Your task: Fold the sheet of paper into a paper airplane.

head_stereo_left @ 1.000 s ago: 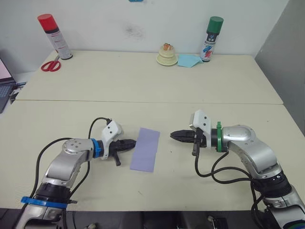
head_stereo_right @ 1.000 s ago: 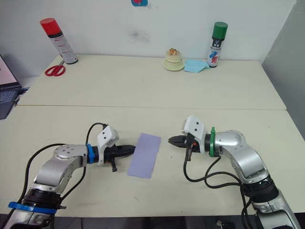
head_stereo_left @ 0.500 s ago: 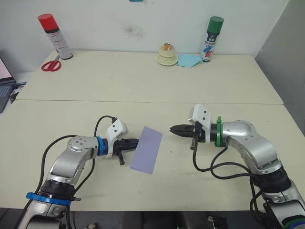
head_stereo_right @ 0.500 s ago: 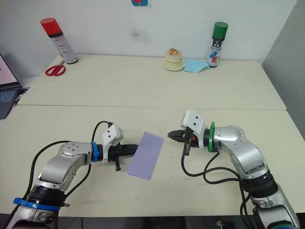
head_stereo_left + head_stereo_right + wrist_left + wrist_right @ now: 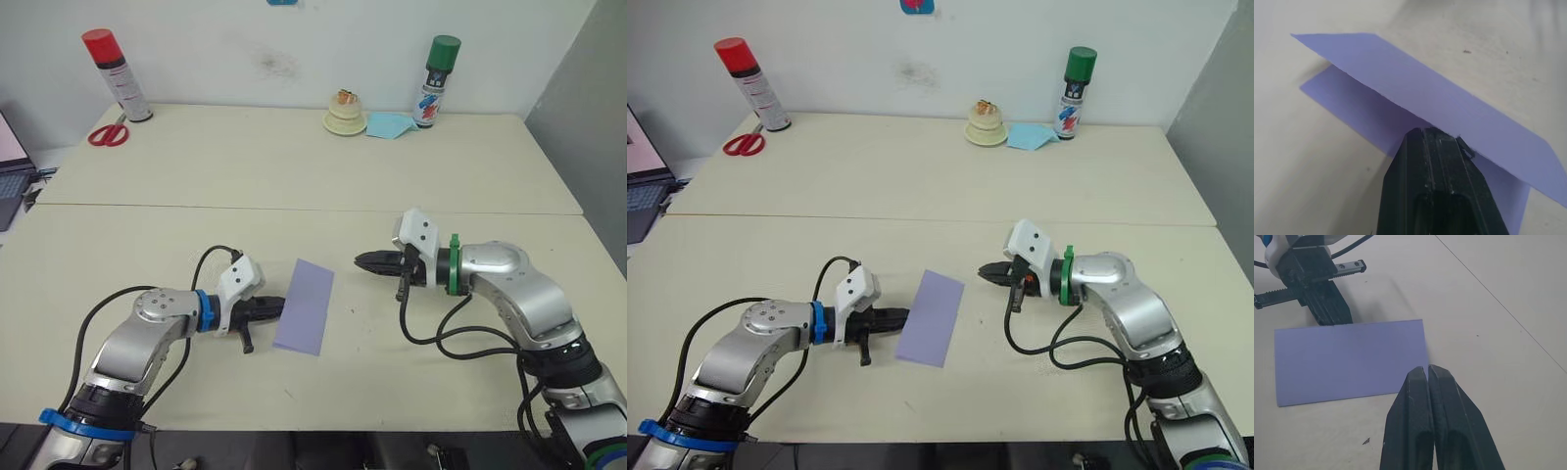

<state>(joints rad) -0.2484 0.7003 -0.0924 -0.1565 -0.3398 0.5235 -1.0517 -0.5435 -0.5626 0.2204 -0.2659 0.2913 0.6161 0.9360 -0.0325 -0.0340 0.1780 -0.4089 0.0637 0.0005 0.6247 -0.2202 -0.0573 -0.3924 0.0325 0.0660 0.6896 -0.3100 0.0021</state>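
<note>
Lavender sheet of paper [image 5: 305, 319], folded along its centre crease into a long narrow strip, lies on the front part of the table [image 5: 294, 186], roughly midway between its left and right edges. In the left wrist view the upper layer lifts off the lower one along the open long edge. The left gripper [image 5: 279, 305] comes in from the left with its fingers closed together, their tips at that open edge; the tips reach in under the raised layer, but whether they pinch the paper I cannot tell. The right gripper [image 5: 359, 260] points at the sheet from the right, its two fingers pressed shut on nothing, its tip near the sheet's far right corner and apart from it.

Along the table's far edge, by the white wall, stand a red-capped spray can [image 5: 115, 74] with red scissors [image 5: 107, 132] beside it near the left corner, a small cream stack [image 5: 344, 115], a light-blue paper [image 5: 389, 123] and a green-capped spray can [image 5: 435, 81]. A seam crosses the table between the far things and the sheet.
</note>
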